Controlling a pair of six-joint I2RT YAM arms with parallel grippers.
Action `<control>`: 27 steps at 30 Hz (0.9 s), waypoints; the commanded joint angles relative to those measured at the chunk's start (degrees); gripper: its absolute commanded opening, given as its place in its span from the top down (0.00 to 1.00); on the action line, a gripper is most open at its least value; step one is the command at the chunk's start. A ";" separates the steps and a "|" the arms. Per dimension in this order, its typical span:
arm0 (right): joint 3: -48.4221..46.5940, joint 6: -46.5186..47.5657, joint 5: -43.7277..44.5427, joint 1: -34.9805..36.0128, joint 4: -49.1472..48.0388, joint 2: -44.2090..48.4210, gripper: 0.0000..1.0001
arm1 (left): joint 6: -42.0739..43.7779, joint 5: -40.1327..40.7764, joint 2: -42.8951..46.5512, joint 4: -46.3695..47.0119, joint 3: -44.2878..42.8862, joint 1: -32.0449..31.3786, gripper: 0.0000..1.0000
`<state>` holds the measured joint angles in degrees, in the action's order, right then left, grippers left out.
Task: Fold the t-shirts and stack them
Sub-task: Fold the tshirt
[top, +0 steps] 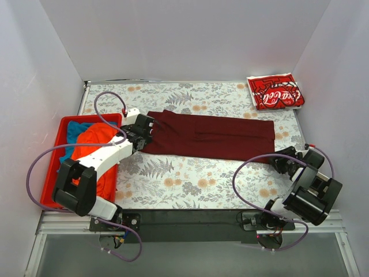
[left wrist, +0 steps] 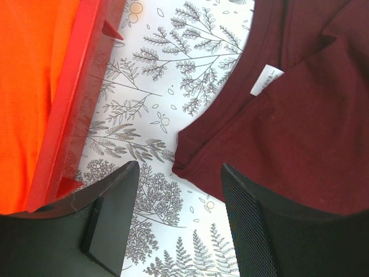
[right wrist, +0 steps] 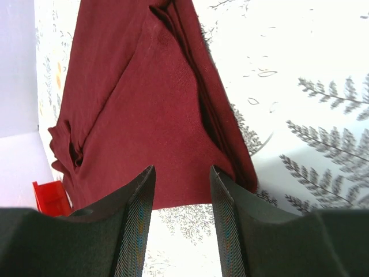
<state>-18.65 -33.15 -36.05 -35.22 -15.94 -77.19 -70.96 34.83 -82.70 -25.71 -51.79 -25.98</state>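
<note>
A plain dark maroon t-shirt (top: 210, 137) lies folded into a long band across the middle of the table, collar end to the left. My left gripper (top: 140, 134) is open and empty just off that collar end. In the left wrist view the gripper (left wrist: 180, 222) is above bare table, with the maroon shirt (left wrist: 300, 133) and its white label (left wrist: 265, 79) just ahead. My right gripper (top: 283, 161) is open and empty at the shirt's right end. In the right wrist view the gripper (right wrist: 182, 225) faces the shirt's hem (right wrist: 144, 115). A folded red Coca-Cola shirt (top: 275, 91) lies at the back right.
A red plastic bin (top: 86, 118) stands at the left edge of the table and holds an orange shirt (top: 92, 141) and a blue shirt (top: 74, 131). Its wall (left wrist: 75, 104) is close to my left gripper. White walls enclose the floral tabletop (top: 190, 179).
</note>
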 commanded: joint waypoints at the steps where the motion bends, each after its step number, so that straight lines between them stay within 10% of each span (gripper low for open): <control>1: 2.40 1.76 2.74 -2.04 1.00 0.63 0.50 | -1.20 -0.20 -0.89 -1.09 -2.09 0.23 0.43; 18: 2.83 3.35 -0.69 -2.04 -3.47 -1.47 0.50 | -5.77 -12.15 -11.34 -1.36 -3.84 4.09 0.44; 27: 3.36 4.32 3.53 -2.04 -3.57 -1.65 0.50 | -8.05 -11.19 -15.48 -6.01 -3.50 4.36 0.75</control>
<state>-16.97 -31.51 -39.00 -37.10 -21.23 -78.67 -77.73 22.72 -96.99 -27.88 -55.70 -22.02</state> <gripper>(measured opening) 0.500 0.284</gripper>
